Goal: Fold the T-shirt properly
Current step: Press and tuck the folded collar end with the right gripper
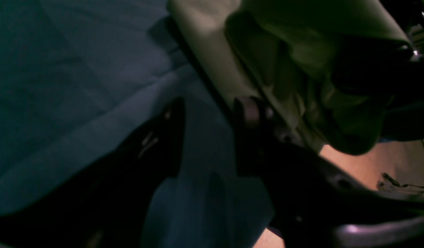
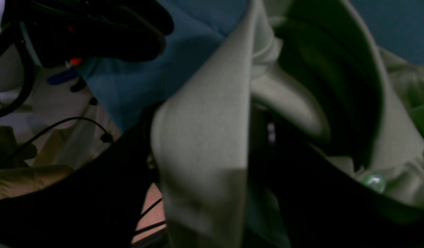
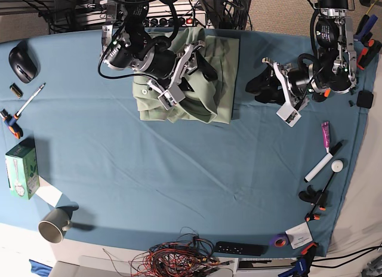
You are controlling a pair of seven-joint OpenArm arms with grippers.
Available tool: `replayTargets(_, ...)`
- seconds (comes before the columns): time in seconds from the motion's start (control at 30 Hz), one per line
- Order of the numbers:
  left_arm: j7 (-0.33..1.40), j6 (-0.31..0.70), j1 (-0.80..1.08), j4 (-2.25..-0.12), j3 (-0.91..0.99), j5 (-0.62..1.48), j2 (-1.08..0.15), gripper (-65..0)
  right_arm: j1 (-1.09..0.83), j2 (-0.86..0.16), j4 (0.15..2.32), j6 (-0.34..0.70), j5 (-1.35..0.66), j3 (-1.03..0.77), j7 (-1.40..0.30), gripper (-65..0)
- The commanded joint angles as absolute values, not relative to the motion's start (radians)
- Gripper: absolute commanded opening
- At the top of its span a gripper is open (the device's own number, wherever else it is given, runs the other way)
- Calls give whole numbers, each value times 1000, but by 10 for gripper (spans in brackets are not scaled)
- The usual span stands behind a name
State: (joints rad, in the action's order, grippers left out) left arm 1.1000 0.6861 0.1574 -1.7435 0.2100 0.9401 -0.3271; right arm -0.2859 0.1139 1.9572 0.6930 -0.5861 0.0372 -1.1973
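- The right gripper point(image 3: 192, 67) is part open around a fold of the T-shirt point(image 3: 221, 80).
- The left gripper point(image 3: 261, 87) hangs apart from the shirt, its jaws spread, gripping nothing.
- The T-shirt lies partly folded at the bench's point(image 3: 179, 181) far edge.

Both arms are black with white plastic brackets. The right gripper point(image 3: 194, 65) has black fingers behind a white bracket, and black cables loop off the dark cylindrical joint behind it. The left gripper point(image 3: 258, 86) has glossy black fingers, a white bracket just behind them, and orange accents farther back.
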Motion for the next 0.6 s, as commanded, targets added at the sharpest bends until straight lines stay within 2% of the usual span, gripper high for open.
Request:
replayTargets(0.0, 1085, 692, 147, -1763, 215, 965, -335, -407, -280, 116, 1977, 698, -606, 51, -1180, -353)
replayTargets(0.27, 1085, 689, 147, -1763, 215, 961, -335, -407, -282, 116, 2043, 698, -518, 146, -1178, -353)
replayTargets(0.57, 1084, 688, 149, -1763, 215, 951, -335, -407, -333, 109, 2193, 698, -430, 155, -1163, -353)
